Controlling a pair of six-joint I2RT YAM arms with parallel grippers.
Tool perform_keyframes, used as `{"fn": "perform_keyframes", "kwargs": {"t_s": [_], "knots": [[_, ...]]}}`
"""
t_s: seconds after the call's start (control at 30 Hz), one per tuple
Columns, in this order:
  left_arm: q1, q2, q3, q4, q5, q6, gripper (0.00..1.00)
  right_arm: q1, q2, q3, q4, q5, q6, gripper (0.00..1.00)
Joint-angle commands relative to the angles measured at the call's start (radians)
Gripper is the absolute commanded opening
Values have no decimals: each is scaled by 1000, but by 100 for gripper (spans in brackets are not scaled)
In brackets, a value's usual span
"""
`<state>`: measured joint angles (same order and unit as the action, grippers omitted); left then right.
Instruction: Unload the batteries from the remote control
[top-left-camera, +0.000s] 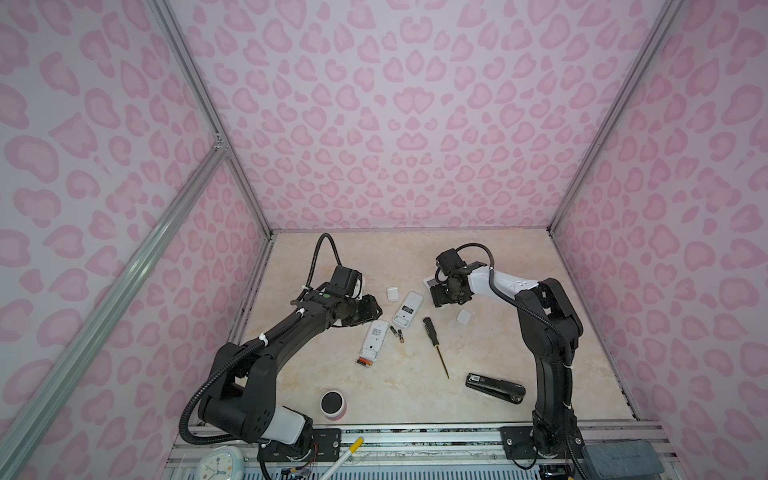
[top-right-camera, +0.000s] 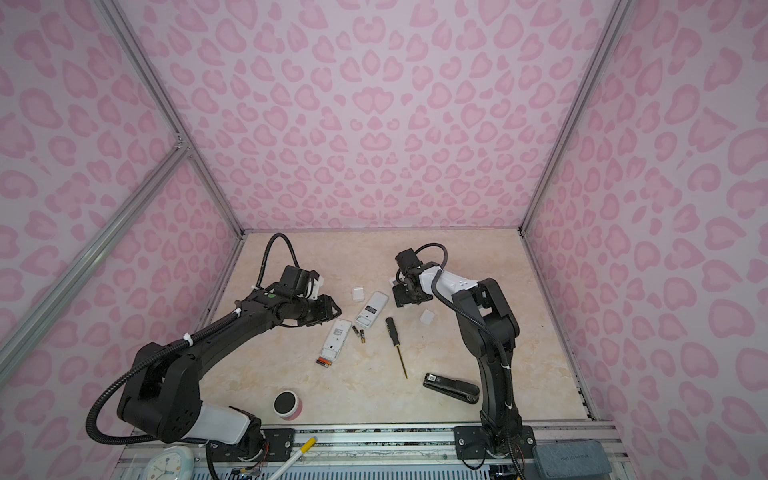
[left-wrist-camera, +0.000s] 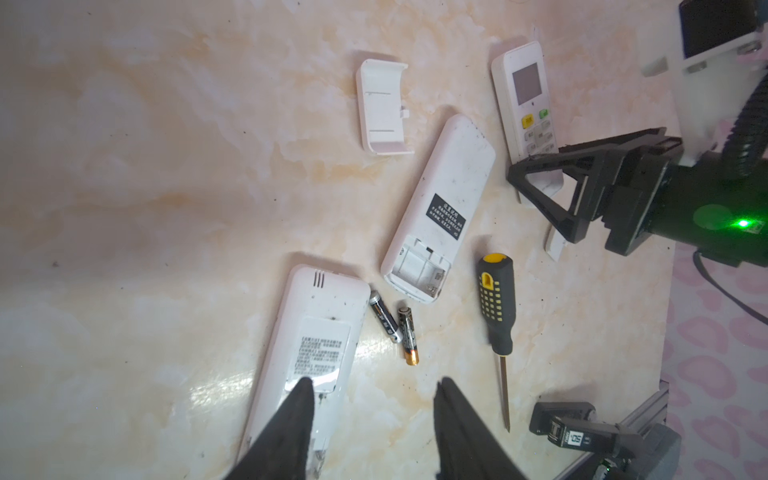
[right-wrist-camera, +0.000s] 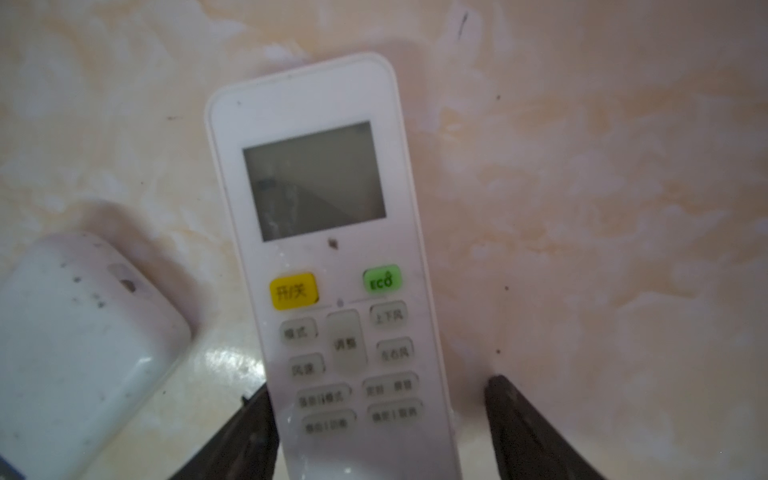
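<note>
Three white remotes lie on the marbled table. One remote (right-wrist-camera: 328, 249), face up with its screen showing, sits between my right gripper's (right-wrist-camera: 380, 390) open jaws; one finger (right-wrist-camera: 259, 415) touches its edge and the other stands apart. A middle remote (left-wrist-camera: 440, 199) lies face down with an empty open compartment. The left remote (top-left-camera: 375, 338) lies face down with dark and orange batteries (top-left-camera: 365, 361) in its open end. Two loose batteries (left-wrist-camera: 395, 326) lie between these two remotes. My left gripper (left-wrist-camera: 374, 386) hovers open over the left remote, holding nothing.
Two white battery covers (top-left-camera: 392, 293) (top-left-camera: 464, 316) lie near the remotes. A black and yellow screwdriver (top-left-camera: 432, 338) lies right of the loose batteries, a black stapler (top-left-camera: 494, 386) at the front right, and a pink cup with a black top (top-left-camera: 332, 404) at the front.
</note>
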<state>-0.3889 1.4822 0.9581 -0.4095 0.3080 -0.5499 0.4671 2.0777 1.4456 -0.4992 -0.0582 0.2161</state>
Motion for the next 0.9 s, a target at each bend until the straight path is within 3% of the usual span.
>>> {"fn": "perform_keyframes", "kwargs": {"t_s": [0.0,0.13,0.27,0.5,0.87], "knots": [[1,22,23,19,16,-2,51,0,25,-12,18,-69,-9,67],[1,44,46,21,20,-5,51,1,18,-25,42,-93,-21,47],[1,69,57,31,25,-11,50,6,-4,-49,59,-111,-12,37],[1,55,53,55,46,-40,50,26,-109,-158,133,-122,27,29],[1,-96,-28,120,48,-93,50,87,-312,-252,203,-110,62,21]]}}
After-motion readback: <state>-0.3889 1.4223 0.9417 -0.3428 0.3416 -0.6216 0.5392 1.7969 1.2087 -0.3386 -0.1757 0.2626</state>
